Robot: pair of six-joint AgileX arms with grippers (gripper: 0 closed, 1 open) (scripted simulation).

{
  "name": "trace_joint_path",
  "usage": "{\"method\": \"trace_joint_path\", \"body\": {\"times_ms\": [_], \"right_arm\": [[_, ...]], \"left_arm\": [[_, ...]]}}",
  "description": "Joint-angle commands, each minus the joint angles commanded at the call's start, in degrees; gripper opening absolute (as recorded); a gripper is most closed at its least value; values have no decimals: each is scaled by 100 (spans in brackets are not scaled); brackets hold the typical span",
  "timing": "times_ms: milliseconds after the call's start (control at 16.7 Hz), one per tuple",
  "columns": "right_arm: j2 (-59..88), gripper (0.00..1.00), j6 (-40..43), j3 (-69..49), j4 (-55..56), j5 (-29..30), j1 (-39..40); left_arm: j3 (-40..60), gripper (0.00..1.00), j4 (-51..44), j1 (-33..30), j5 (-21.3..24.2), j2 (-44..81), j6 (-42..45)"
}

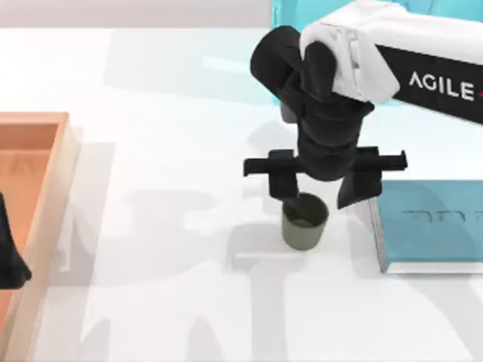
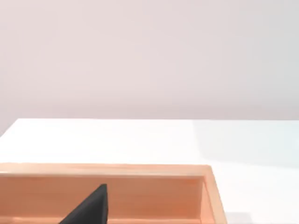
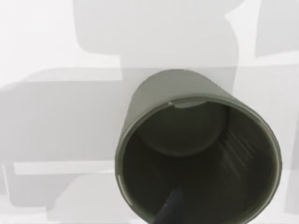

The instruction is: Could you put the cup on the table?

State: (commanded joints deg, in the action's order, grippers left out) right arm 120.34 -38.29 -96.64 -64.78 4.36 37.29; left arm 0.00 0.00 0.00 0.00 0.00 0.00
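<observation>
Olive-grey and handle-free, the cup [image 1: 305,222] stands upright on the glossy white table [image 1: 173,241] in the top view, a bit right of centre and just beside the teal book [image 1: 434,222], with a thin strip of tabletop between them. The right gripper [image 1: 321,194] hangs straight over it off the AgileX arm reaching in from the top right corner. Its fingers are spread wide: one finger [image 1: 281,181] dips down at the cup's rim, the other [image 1: 361,185] sits well off to the cup's right near the book's corner, so nothing is being squeezed. A wooden tray [image 1: 34,204] runs along the left edge, and the left gripper [image 1: 9,260] is parked over it as a dark shape, can't tell if its fingers are apart or together. In the left wrist view there's the tray's pale wall [image 2: 140,193] with a black fingertip [image 2: 91,207] poking in front of it and the white tabletop stretching beyond. The right wrist view looks down into the cup [image 3: 196,154], dark inside, standing on the table [image 3: 56,116], with a dark fingertip [image 3: 169,211] inside the near rim.
</observation>
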Motion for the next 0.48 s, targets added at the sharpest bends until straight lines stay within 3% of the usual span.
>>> {"method": "trace_joint_path", "body": {"times_ms": [120, 480], "right_arm": [[0, 98, 0, 0, 0, 0, 0], [0, 100, 0, 0, 0, 0, 0]], "left_arm": [[0, 100, 0, 0, 0, 0, 0], [0, 100, 0, 0, 0, 0, 0]]}}
